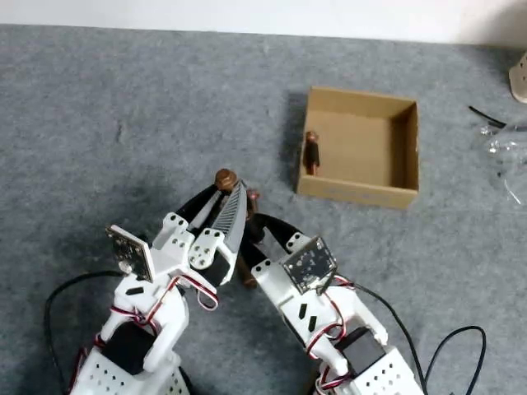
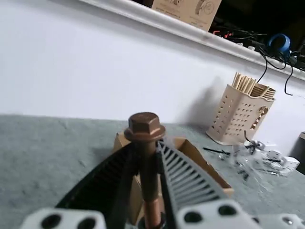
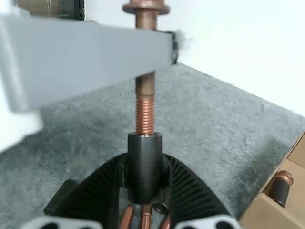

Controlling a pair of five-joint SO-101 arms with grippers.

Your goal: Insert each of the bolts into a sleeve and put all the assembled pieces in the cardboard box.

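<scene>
My left gripper (image 1: pixel 226 194) is shut on a copper bolt (image 2: pixel 145 129), held by the shaft with the hex head (image 1: pixel 225 177) above the fingers. My right gripper (image 3: pixel 144 177) is shut on a dark sleeve (image 3: pixel 144 164), standing upright just beside the left one (image 1: pixel 254 219). The bolt's threaded end (image 3: pixel 145 112) enters the sleeve's top opening. The cardboard box (image 1: pixel 403 140) stands to the right, beyond both grippers, open side up. One assembled bolt and sleeve (image 1: pixel 311 153) lies along its left wall and appears again in the right wrist view (image 3: pixel 280 187).
Loose copper bolts (image 3: pixel 143 217) lie on the grey carpet under the right gripper. A perforated beige holder (image 2: pixel 242 114) and clear plastic clutter (image 1: pixel 504 140) sit at the far right. Black cables (image 1: pixel 449 346) trail by the arm bases.
</scene>
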